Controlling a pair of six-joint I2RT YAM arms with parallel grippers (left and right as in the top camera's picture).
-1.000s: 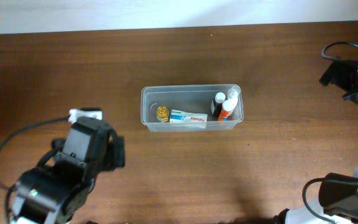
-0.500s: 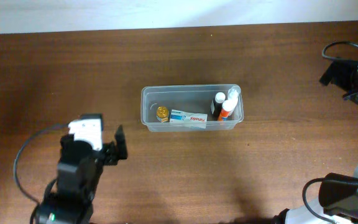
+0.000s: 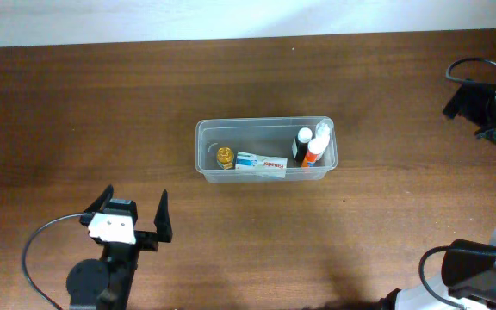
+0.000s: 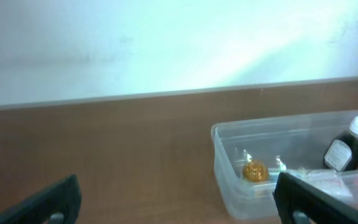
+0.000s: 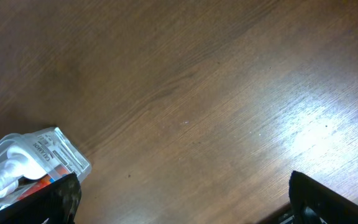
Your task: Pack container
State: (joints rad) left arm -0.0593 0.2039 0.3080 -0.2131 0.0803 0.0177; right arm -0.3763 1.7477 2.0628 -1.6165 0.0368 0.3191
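The clear container (image 3: pixel 265 122) stands at the table's middle. It holds a small yellow jar (image 3: pixel 224 156), a toothpaste tube (image 3: pixel 261 163), a dark bottle with a white cap (image 3: pixel 302 144) and an orange bottle (image 3: pixel 315 149). My left gripper (image 3: pixel 133 211) is open and empty, near the front left, well clear of the container. In the left wrist view its fingers (image 4: pixel 179 208) frame bare table, with the container (image 4: pixel 229 169) and the jar (image 4: pixel 254 170) at the right. My right gripper (image 5: pixel 182 199) is open and empty over bare table, with the clear container's end (image 5: pixel 27 158) beside its left finger.
Black hardware with cables (image 3: pixel 489 102) sits at the right edge. The right arm's base (image 3: pixel 480 267) is at the front right corner. A white wall (image 4: pixel 166 43) runs along the table's back edge.
The left arm has turned its gripper and lowered it a little, about as far from the container as before. Its open fingers now show from above. The container and its contents have not moved.
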